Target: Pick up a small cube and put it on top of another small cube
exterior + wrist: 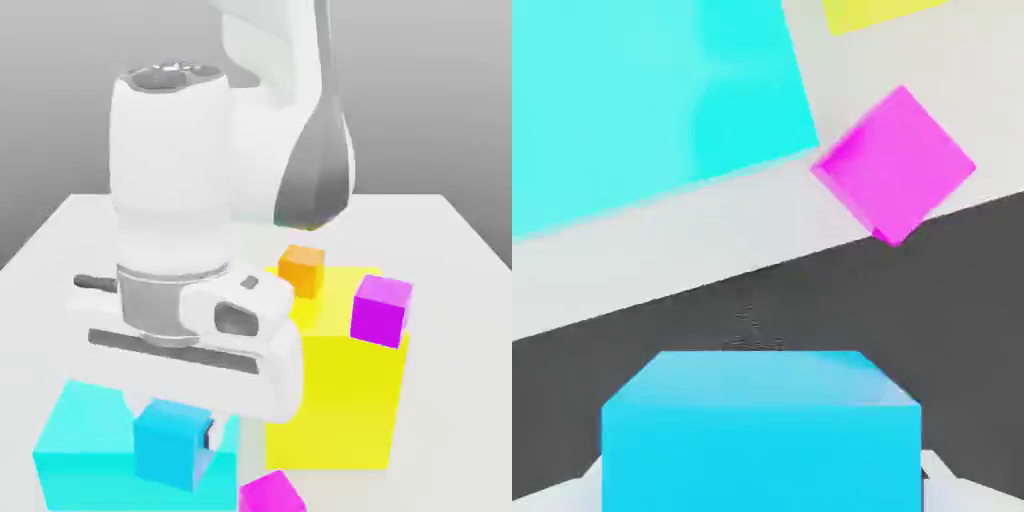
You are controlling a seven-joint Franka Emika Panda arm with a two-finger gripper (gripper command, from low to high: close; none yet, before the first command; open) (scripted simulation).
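**A:** Where was the small sky-blue cube (169, 443)?

**B:** Under the white hand of the Panda arm (175, 200), gripped between the two fingers of the gripper (172, 432). In the exterior view it hung in front of the large cyan block (75, 440); I could not tell whether it touched it. In the hand view the same cube (762, 430) sat right below the camera, with pale finger tips at its two lower corners.

**A:** So the pincer was clamped on it?

**B:** Yes, closed on the cube's sides. A dark finger pad (211, 434) pressed against its face on the exterior view's right.

**A:** What else stood on the white table (440, 230)?

**B:** A big yellow block (340, 400) just beside the cyan one, on the exterior view's right. On top of it stood a small orange cube (302, 269) at the far corner and a small magenta cube (381, 309) at the edge on the exterior view's right. The two were apart.

**A:** Anything lower down?

**B:** A second magenta cube (271, 493) lay on the table by the near corner of the yellow block, close to the table's edge in the hand view (896, 162).
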